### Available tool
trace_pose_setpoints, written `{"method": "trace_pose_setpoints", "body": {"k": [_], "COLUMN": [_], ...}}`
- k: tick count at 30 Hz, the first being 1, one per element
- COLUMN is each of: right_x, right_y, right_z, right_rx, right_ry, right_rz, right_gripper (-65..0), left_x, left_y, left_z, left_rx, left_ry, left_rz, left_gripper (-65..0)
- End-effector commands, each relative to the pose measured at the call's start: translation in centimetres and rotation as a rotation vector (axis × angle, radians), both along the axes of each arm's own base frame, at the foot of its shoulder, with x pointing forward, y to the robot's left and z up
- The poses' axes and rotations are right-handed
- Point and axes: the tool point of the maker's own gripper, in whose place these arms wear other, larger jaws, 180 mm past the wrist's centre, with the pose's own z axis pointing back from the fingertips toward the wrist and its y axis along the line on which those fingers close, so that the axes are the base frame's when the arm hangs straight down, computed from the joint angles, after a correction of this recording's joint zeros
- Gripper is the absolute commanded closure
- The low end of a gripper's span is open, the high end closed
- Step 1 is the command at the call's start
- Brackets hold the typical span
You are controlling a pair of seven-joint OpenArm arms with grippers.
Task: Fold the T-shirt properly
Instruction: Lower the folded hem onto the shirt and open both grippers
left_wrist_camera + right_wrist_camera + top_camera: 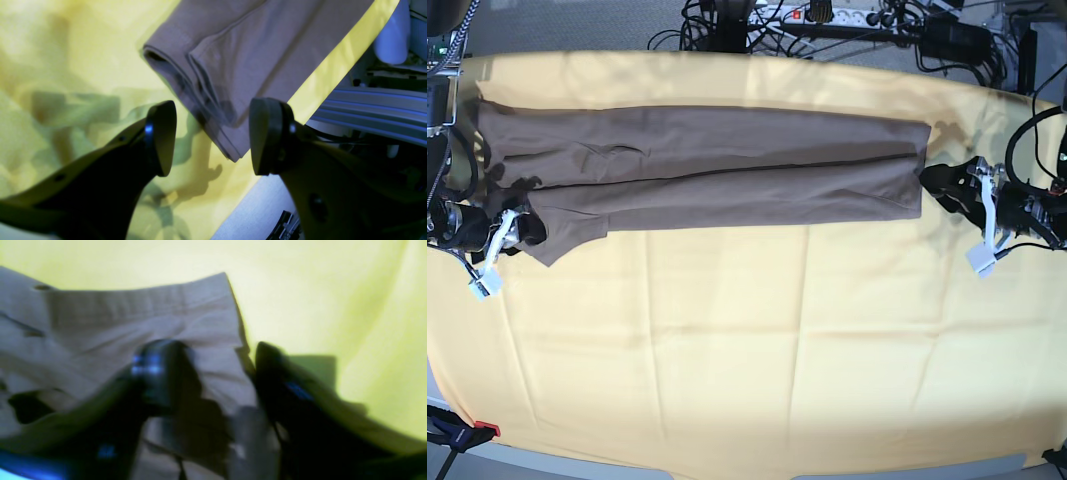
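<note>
While the T-shirt (697, 180) is laid in a long folded band on the yellow cloth (727, 340), the left gripper (213, 136) is spread wide and empty; the right gripper (220, 380) is parted around its hem.

Bright even light, soft shadows; the right wrist view is blurred.

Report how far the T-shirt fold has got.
Done: the T-shirt lies on the yellow cloth as a long band, sides folded in. In hand: nothing; the left gripper is open beside one end, the right gripper sits at the other end. Left: folding the band across its length.
</note>
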Motion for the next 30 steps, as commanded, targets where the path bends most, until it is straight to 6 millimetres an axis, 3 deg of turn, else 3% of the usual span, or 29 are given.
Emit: {"method": "trace_pose_setpoints", "body": {"k": [1,3,15,22,30], "right_x": [1.6,1.6,-1.3,-5.3,-7.0], "right_y": [-0.8,-0.8,1.1,3.6,1.2], "right_z": [2.6,2.8,4.2,3.1,1.7], "right_rx": [0.0,0.008,0.092,0.003,-0.148], "right_ry": [-0.074,-0.065,0.02,0.033,0.06], "right_rz": [-0.009,-0.007,0.085,0.217,0.23], "right_gripper": [-16.4,0.0,0.0,0.0,0.0], "left_x": [0.7,0.7,0.7,0.7,0.7], "left_y": [0.6,0.6,0.6,0.6,0.6], "left_z": [1.4,1.4,1.4,1.4,1.4], "left_rx": [0.005,0.005,0.004,0.004,0.005], "left_ry": [-0.038,-0.038,-0.039,-0.039,-0.039], "left_rz": [-0.001,-0.001,-0.002,-0.002,-0.002], "left_gripper": [-36.4,-36.4,-36.4,-36.4,-36.4]}}
